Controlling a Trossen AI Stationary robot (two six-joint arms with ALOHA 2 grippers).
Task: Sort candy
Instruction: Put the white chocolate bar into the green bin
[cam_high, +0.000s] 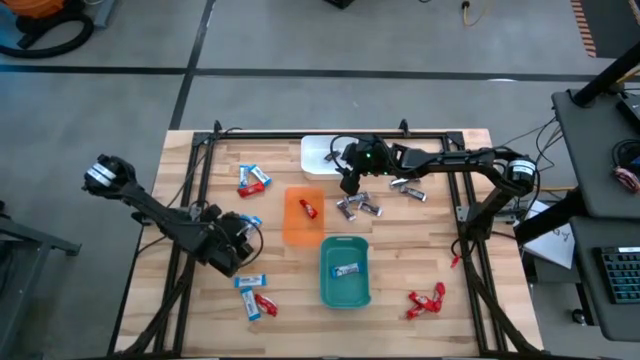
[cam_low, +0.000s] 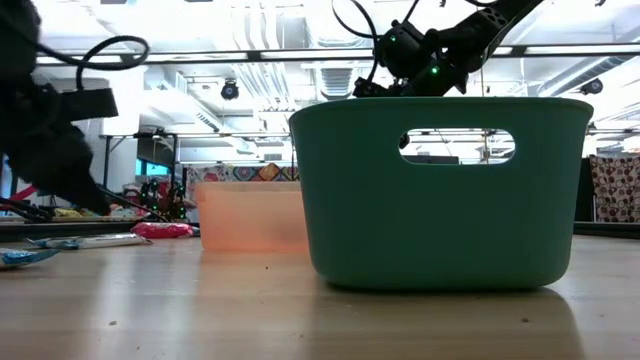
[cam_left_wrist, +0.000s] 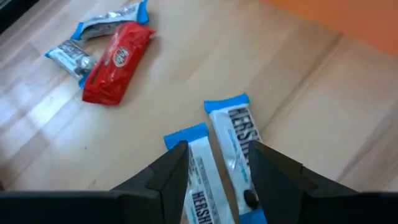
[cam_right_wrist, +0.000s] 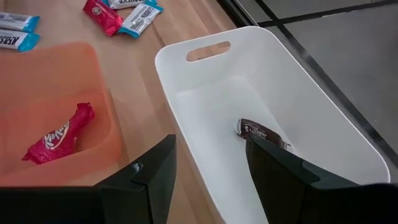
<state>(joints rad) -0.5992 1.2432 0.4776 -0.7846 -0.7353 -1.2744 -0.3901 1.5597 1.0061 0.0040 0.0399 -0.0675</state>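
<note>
My left gripper (cam_left_wrist: 219, 177) is open and low over two blue-and-white candies (cam_left_wrist: 231, 146) that lie side by side on the table; in the high view it (cam_high: 243, 233) is left of the orange tray. One candy lies between the fingers, and the other (cam_left_wrist: 196, 163) is partly under one finger. My right gripper (cam_right_wrist: 208, 168) is open and empty, above the white tray (cam_right_wrist: 292, 106), which holds one dark brown candy (cam_right_wrist: 261, 134). The orange tray (cam_right_wrist: 43, 81) holds a red candy (cam_right_wrist: 59, 134). The teal tray (cam_high: 345, 288) holds a blue-and-white candy (cam_high: 346, 269). My left gripper comes from above with its fingers on either side of one blue-and-white candy's near end (cam_left_wrist: 239, 180). One finger (cam_left_wrist: 168, 171) overlaps the second candy. I cannot tell whether either finger touches them. Both candies lie flat on the table.
Loose candies lie around the table: a red and blue group (cam_high: 252, 180) by the far left, dark silver ones (cam_high: 358, 207) right of the orange tray, red ones (cam_high: 425, 300) near right, and blue and red ones (cam_high: 255, 295) near left. A black frame (cam_high: 200, 170) borders the table.
</note>
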